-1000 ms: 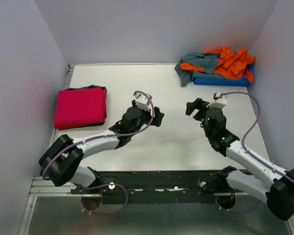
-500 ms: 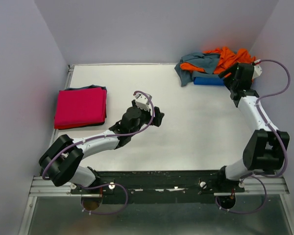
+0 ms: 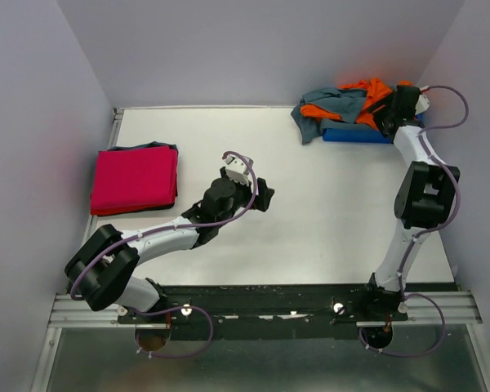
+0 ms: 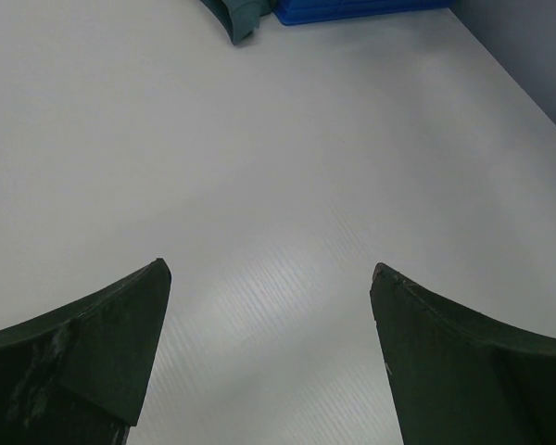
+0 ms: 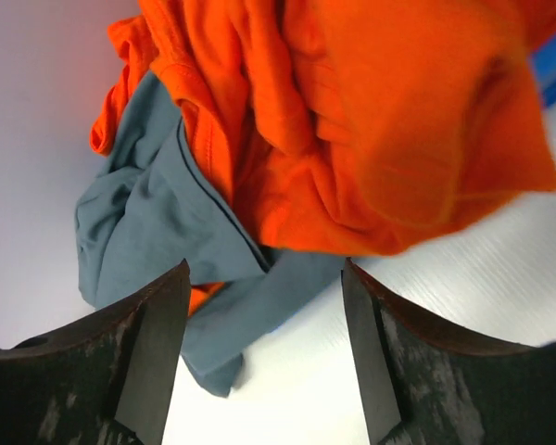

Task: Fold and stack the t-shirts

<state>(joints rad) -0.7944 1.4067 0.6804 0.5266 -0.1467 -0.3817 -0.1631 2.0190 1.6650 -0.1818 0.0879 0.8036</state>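
Two loose t-shirts are heaped at the far right corner of the table: a bright orange t-shirt [image 3: 377, 91] [image 5: 398, 120] is crumpled on top, and a slate grey-blue t-shirt [image 3: 327, 108] [image 5: 157, 232] is tangled under and beside it, spilling toward the left. The heap is draped over a blue plastic bin [image 3: 355, 135] [image 4: 352, 9], whose front edge is seen below the cloth. Both shirts are unfolded. At the left side of the table a magenta-red t-shirt [image 3: 135, 180] is laid folded flat as a neat rectangle, and the edge of a darker folded shirt [image 3: 151, 148] is seen just under its far side. The right gripper [image 3: 389, 110] [image 5: 265, 269] is reached out over the heap, at the orange shirt. Its jaws are parted and nothing is pinched between them in the wrist view, where the orange and grey-blue cloth is seen beyond the gap. Whether the fingertips are touching the fabric cannot be told. The left gripper [image 3: 265, 194] [image 4: 269, 269] is held over the middle of the white table [image 3: 310, 220], well apart from both piles. Its jaws are spread wide and nothing is held; only bare table surface is seen between the fingers [image 4: 93, 343].
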